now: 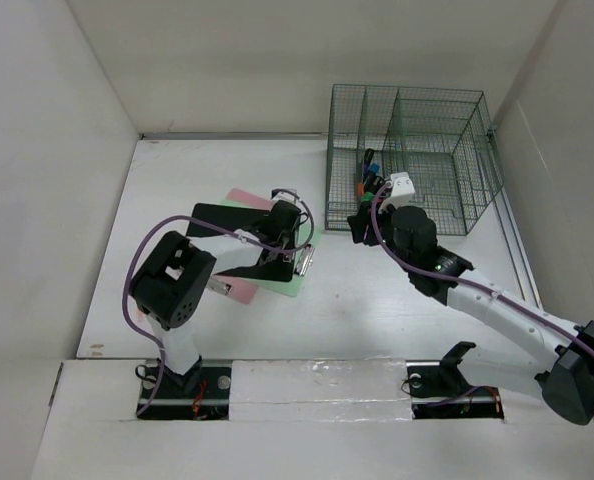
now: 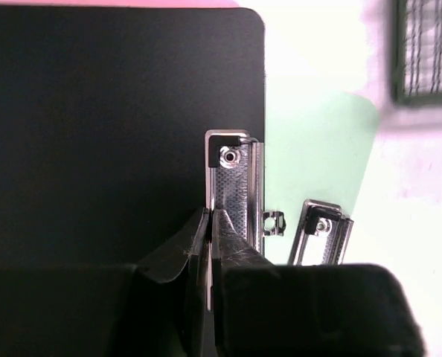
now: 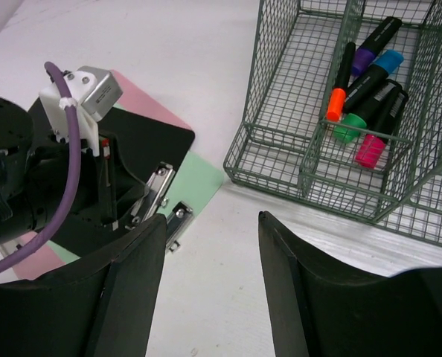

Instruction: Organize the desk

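The white desk [image 1: 377, 300] holds a stack of clipboards left of its centre. A black clipboard [image 2: 117, 134] lies on a green clipboard [image 2: 318, 149], and a pink one [image 1: 242, 197] lies under both. My left gripper [image 2: 209, 223] is shut at the black clipboard's metal clip [image 2: 234, 186], with the clip's edge showing between the fingers. My right gripper [image 3: 212, 223] is open and empty over bare desk [image 3: 221, 297], just in front of the green wire rack [image 3: 280, 178]. It shows in the top view [image 1: 360, 225] at the rack's front left corner.
The wire rack [image 1: 457, 215] stands at the back right with several coloured markers [image 3: 366, 89] in a front compartment. The green clipboard's own clip [image 2: 321, 230] lies just right of my left fingers. White walls enclose the desk on three sides.
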You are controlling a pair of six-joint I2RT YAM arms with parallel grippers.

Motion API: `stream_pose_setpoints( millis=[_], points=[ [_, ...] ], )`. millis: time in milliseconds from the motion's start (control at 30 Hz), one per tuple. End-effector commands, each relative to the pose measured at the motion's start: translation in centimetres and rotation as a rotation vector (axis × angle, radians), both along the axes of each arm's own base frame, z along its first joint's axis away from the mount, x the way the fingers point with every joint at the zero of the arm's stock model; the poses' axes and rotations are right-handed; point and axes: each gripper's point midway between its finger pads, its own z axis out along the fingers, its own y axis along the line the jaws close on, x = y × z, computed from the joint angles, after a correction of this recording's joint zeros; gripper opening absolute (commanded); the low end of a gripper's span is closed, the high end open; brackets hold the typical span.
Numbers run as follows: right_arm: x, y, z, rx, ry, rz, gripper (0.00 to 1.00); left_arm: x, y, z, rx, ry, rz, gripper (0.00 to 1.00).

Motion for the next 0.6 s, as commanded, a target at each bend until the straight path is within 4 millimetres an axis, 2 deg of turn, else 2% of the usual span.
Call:
stream_pose_setpoints(
  millis=[0, 133, 233, 400, 500, 567],
  points=[
    [0.1, 0.1, 1.4, 0.046, -0.030, 0.008, 0.58, -3.6, 1.1, 0.0, 0.053, 0.067, 0.012, 0.00],
    [0.1, 0.4, 0.3, 0.048, -0.007, 0.024, 0.58, -4.2, 0.7, 2.1, 0.052, 0.040, 0.011, 0.00],
    [0.0, 0.5, -0.6, 0.041, 0.014, 0.030, 0.58, -4.5, 1.0, 2.3, 0.050, 0.039, 0.012, 0.00],
    [-0.3, 0.0, -0.1, 0.044, -0.006, 0.024, 0.58, -4.7, 0.7, 2.7, 0.031, 0.041, -0.003, 0.00],
    [-0.5, 0.2, -0.3, 0.045, 0.003, 0.034, 0.58, -4.7, 0.4, 4.4, -0.004, 0.015, -0.002, 0.00],
    [-0.8, 1.0, -1.3, 0.046, 0.027, 0.078, 0.61, -4.8, 0.6, 5.9, -0.031, -0.009, 0.002, 0.00]
  ],
)
